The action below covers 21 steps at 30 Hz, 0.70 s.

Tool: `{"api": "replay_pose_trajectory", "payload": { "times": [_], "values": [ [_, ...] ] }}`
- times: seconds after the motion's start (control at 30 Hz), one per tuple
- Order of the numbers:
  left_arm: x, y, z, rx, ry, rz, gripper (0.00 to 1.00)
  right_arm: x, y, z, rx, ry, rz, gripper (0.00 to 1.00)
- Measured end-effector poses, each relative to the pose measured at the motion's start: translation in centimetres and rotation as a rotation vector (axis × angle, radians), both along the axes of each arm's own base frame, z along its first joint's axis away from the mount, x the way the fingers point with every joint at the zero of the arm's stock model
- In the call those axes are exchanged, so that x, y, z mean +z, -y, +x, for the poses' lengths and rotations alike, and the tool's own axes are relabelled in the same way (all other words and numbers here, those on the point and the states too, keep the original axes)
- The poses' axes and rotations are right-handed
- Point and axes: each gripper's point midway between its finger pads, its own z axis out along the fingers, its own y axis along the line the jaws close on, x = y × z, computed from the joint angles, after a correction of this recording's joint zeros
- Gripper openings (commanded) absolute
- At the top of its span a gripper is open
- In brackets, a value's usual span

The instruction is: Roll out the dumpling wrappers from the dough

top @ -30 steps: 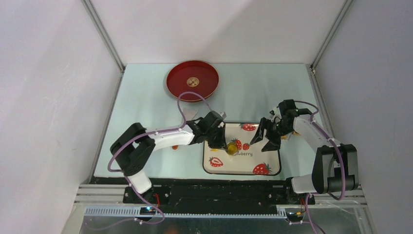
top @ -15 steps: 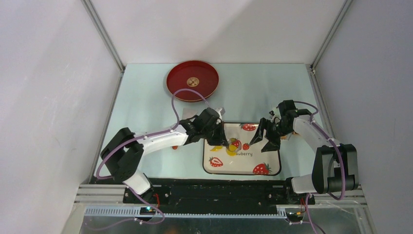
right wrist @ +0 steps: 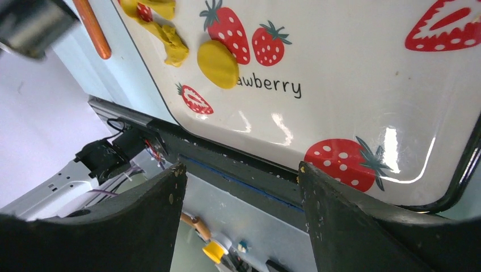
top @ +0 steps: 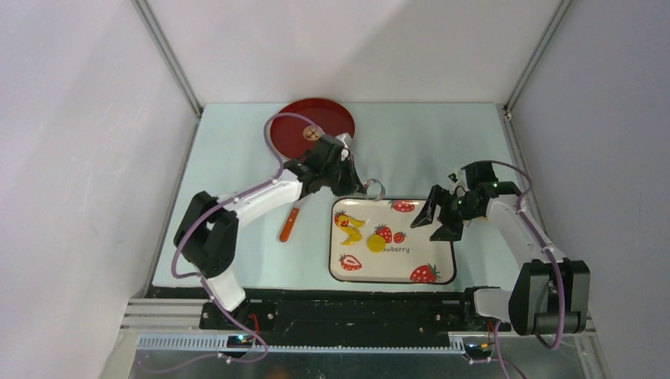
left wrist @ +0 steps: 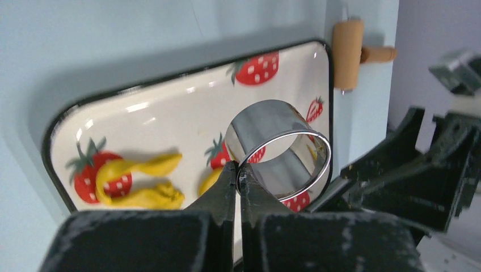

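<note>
1. Looking from above: one strawberry tray (top: 387, 269) holds one round dumpling wrapper (top: 376, 242) and one irregular dough scrap (top: 350, 225) left of it, apart. Left gripper (top: 363, 189) hangs past the tray's far edge; right gripper (top: 431, 227) over its right edge. One red plate (top: 312, 130) far left.
2. Left wrist: fingers (left wrist: 227, 187) pinch one metal ring (left wrist: 278, 150); one wooden roller (left wrist: 347, 54) lies beside the tray.
3. Right wrist: jaws spread wide, empty; print reads "awberry" beside the wrapper.
</note>
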Motion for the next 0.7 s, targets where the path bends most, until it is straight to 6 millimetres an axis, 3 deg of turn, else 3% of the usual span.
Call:
{"api": "replay_pose_trajectory", "payload": {
  "times": [0.2,0.37,0.5,0.6,0.7],
  "values": [
    [0.1,0.7,5.9,0.059,0.012,0.005,0.0,1.0,0.8,0.5,-0.038,0.054,0.002,0.78],
    [-2.4,0.4,10.3,0.123,-0.018,0.042,0.0,0.7,1.5,0.8,-0.066,0.043,0.006,0.78],
    [-5.3,-1.0,12.2,0.177,-0.069,0.1,0.02,-0.1,1.9,0.9,-0.069,0.019,0.002,0.78],
    [-7.0,-2.1,12.6,0.201,-0.11,0.135,0.1,-0.4,2.0,0.8,-0.07,0.008,0.001,0.78],
    [-8.2,-3.1,12.8,0.218,-0.142,0.163,0.31,-0.4,2.0,0.8,-0.07,0.006,0.001,0.78]
  ]
}}
